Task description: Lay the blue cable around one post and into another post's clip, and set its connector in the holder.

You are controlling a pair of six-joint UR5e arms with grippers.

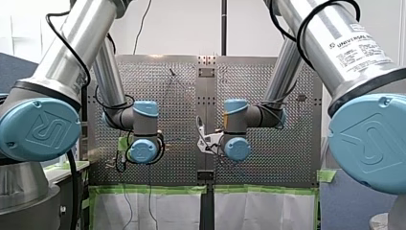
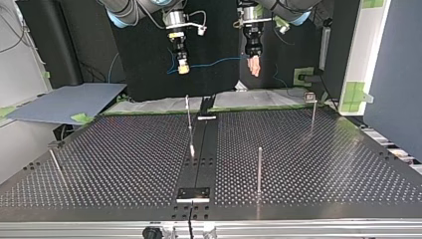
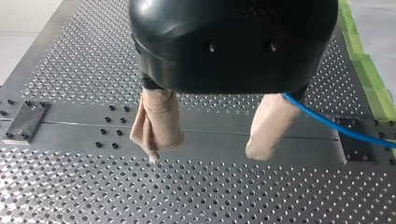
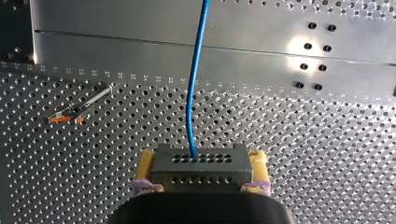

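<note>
— How does my right gripper [image 4: 201,183] stand?
— Closed tight. Its yellow pads [image 4: 148,164] press both ends of the grey perforated metal connector [image 4: 201,161]. It holds the connector above the perforated metal table [image 4: 303,154], on the gripper's side of the flat steel rail [image 4: 116,56].
— And the thin blue cable [image 4: 192,93]?
— It leaves the connector's top and runs ahead over the rail. In the top view it hangs in the air between the two grippers, well above the rail.
— My left gripper [image 3: 208,149]?
— Wide open above the rail, with nothing between its beige padded fingers [image 3: 159,121]. The cable comes out from behind one finger's outer side; whether it touches, I cannot tell.
— Anything else near the rail?
— A thin metal post with an orange clip [image 4: 70,115], beside the rail on the connector's side
</note>
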